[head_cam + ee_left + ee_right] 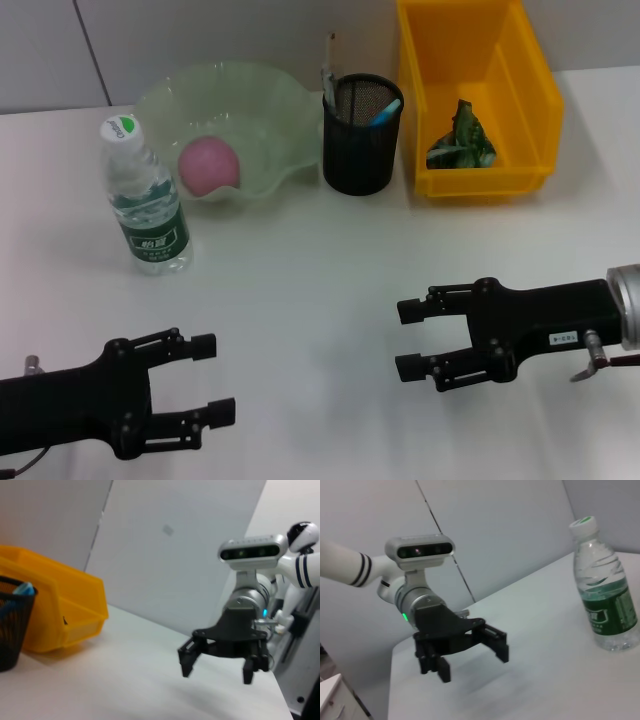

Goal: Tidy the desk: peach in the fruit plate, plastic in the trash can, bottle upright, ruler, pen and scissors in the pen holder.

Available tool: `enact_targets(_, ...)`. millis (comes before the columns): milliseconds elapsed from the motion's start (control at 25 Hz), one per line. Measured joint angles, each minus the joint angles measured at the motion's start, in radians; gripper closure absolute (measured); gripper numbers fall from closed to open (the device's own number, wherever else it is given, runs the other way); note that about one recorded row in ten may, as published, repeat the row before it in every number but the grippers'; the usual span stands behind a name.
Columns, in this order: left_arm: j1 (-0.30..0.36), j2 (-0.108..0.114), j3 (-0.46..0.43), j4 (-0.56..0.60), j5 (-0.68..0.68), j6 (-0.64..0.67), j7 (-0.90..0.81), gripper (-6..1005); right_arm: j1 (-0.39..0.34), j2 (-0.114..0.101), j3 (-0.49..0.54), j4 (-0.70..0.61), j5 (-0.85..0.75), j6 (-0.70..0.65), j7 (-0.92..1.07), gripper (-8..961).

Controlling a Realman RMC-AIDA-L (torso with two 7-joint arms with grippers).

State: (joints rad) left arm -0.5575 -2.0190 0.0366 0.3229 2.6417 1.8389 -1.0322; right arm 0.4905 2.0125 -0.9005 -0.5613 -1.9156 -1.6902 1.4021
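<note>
desk (320, 290) white, bare at centre | trash can (480, 100) 1 o'clock, plastic (460, 140) inside | fruit plate (250, 100) 11 o'clock, peach (209, 165) inside | pen holder (362, 135) 12 o'clock, filled | bottle (148, 200) 10 o'clock, upright | left gripper (205, 378) 7 o'clock, right gripper (412, 338) 4 o'clock, both spread, empty | judged complete: retract level, avoid bottle

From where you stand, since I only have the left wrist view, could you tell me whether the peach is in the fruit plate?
Observer: Yes, the peach lies inside the fruit plate.
Operator: Is the bottle upright?
Observer: Yes, the bottle stands upright beside the plate.
Operator: Where is the left gripper?
Observer: The left gripper hovers open and empty over the desk, facing the right gripper, also open.
</note>
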Motion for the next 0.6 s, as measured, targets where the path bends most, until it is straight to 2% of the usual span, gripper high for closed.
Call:
enact_targets(280,-0.002,0.012,0.020,0.002,0.003,0.004,-0.006,159,0.000,0.021,0.000,0.003,0.000,0.039,-0.030,154)
enact_targets(600,-0.009,0.025,0.023,0.003,0.002,0.015,-0.014,159,0.010,0.024,0.000,0.009,0.003,0.040,-0.027,154)
